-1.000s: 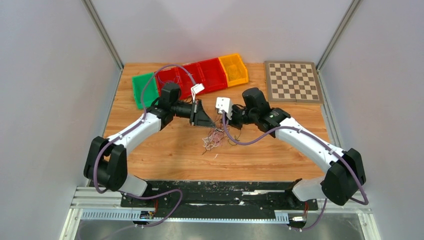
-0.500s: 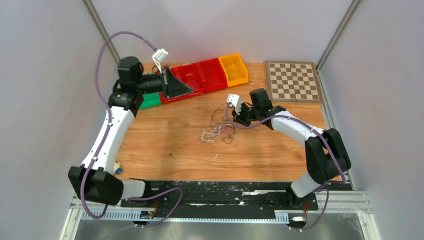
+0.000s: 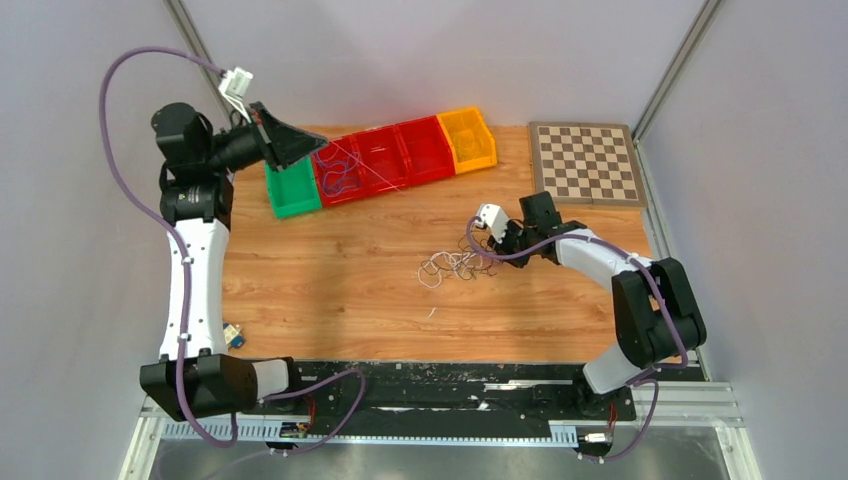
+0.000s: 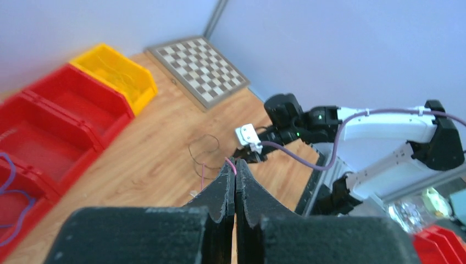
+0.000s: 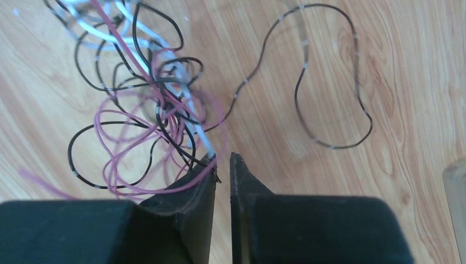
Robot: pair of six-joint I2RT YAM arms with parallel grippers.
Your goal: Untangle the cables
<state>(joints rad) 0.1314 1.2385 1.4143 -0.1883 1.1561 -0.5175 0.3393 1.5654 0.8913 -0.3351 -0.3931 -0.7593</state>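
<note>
Left hand (image 4: 235,168) raised (shut), right hand (image 5: 222,159) ajar

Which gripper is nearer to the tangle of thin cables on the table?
Right. The right gripper is low at the edge of the tangle, fingertips beside its loops. The left gripper is raised near the green bin, far away, pinching a pink cable.
</note>
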